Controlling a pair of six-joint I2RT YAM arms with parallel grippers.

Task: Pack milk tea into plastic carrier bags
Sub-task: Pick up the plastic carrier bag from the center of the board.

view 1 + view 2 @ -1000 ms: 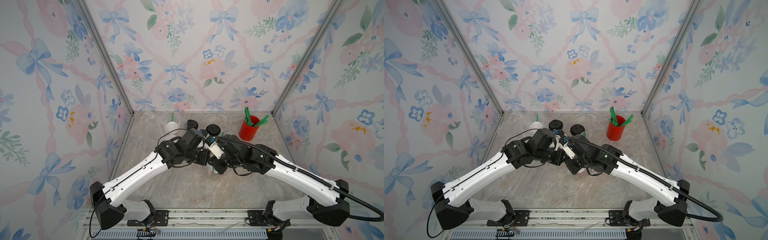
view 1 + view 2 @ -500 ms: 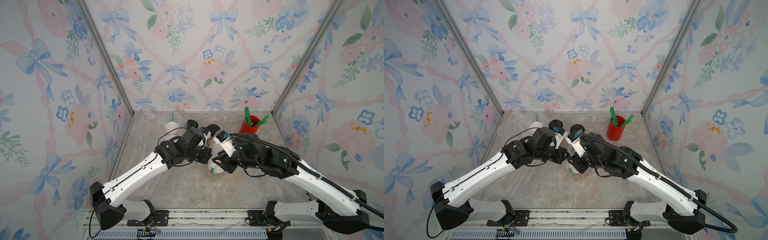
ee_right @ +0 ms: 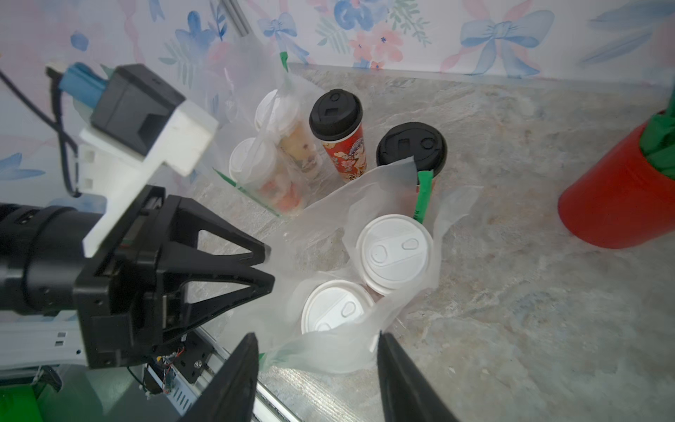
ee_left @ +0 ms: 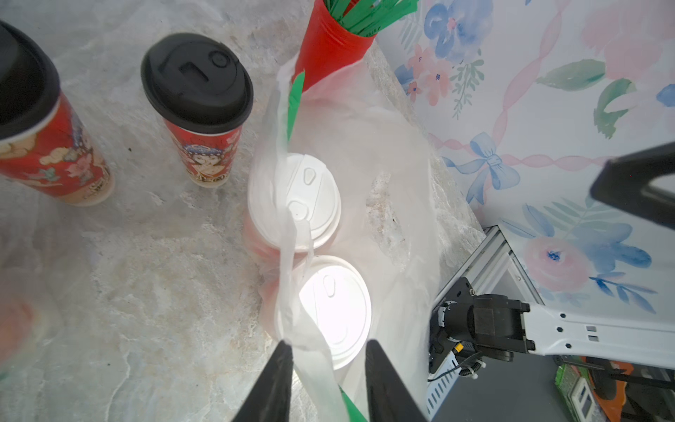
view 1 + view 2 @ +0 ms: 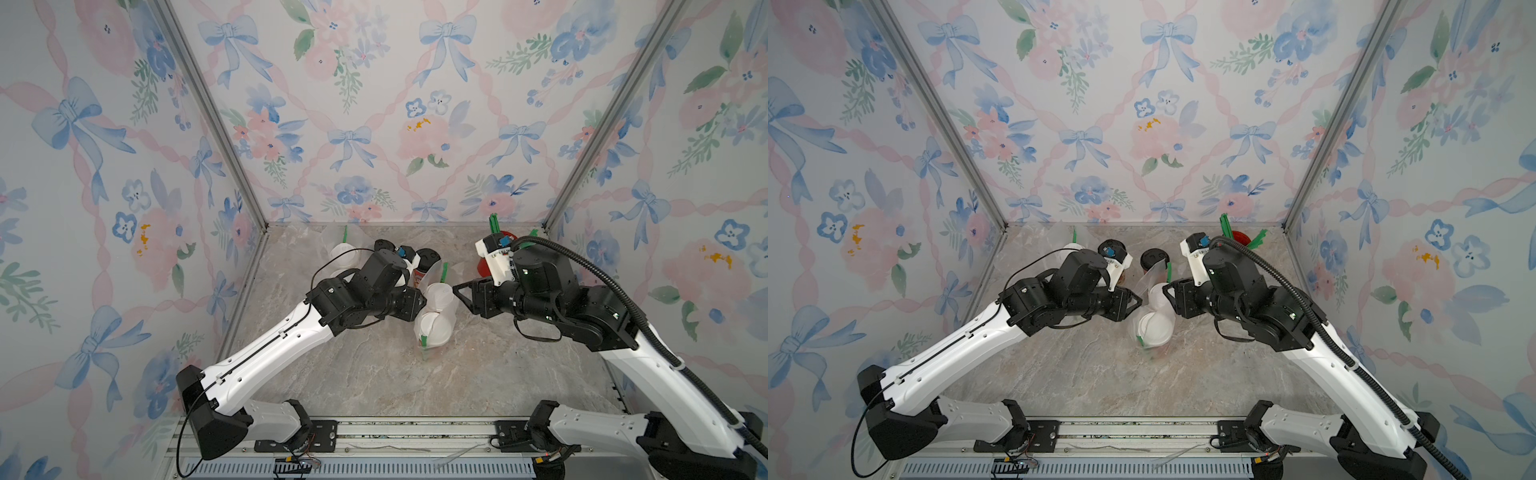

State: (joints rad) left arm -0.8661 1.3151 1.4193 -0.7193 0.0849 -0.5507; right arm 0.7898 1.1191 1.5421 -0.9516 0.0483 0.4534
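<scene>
- Centre frame, the carrier bag point(image 5: 433, 277) is holding 2 white-lidded milk teas point(image 5: 432, 332).
- Left gripper point(image 4: 325, 347) and right gripper point(image 3: 316, 338) are flanking it, jaws released.
- Tabletop point(image 5: 374, 374) is lying bare below; left arm point(image 5: 270, 353) is partly hiding rear cups point(image 5: 426, 254).

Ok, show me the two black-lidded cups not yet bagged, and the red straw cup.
Red straw cup point(image 3: 613, 208): right wrist view, on its red side wall.
Black-lidded cup nearer it point(image 3: 411, 144): right wrist view, middle of its lid.
Other black-lidded cup point(image 3: 336, 113): right wrist view, middle of its lid.
</scene>
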